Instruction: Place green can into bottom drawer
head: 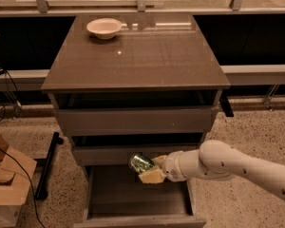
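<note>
The green can (141, 163), mottled green and white, is held tilted in my gripper (149, 170), which is shut on it. The white arm reaches in from the right. The can hangs just above the back part of the bottom drawer (137, 198), which is pulled out and shows a bare grey-brown tray. The can sits in front of the middle drawer's front, near the drawer's centre.
A cream bowl (104, 27) stands at the back left of the cabinet top (142, 56). The two upper drawers (133, 120) are closed. A cardboard box (7, 184) and cables lie on the floor at left. A pale grey ledge runs behind the cabinet.
</note>
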`<state>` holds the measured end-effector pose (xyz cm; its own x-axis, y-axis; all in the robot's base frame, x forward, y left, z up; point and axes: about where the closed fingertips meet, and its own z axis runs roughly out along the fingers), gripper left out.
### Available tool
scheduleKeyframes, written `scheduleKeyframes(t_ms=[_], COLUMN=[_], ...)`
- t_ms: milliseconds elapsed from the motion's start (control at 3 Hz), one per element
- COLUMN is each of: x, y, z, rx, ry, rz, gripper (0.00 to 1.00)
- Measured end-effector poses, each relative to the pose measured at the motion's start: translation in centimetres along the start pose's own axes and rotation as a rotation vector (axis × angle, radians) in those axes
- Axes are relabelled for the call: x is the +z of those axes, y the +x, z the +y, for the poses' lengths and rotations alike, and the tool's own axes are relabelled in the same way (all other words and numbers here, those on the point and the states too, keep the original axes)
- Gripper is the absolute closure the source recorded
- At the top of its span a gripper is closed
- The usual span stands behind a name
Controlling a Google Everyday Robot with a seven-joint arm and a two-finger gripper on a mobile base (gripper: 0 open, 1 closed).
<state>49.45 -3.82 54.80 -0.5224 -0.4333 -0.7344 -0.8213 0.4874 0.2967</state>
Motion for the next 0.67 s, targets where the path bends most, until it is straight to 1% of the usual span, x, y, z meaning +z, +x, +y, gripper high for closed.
scheduleKeyframes(t_ms=[333,667], x=[5.2,11.1], y=[3.1,5.6], z=[0.3,-1.3], rx=[0.039,0.1], ry=[-0.021,0.034], rz=[0.041,0.061], gripper=[1.0,1.0])
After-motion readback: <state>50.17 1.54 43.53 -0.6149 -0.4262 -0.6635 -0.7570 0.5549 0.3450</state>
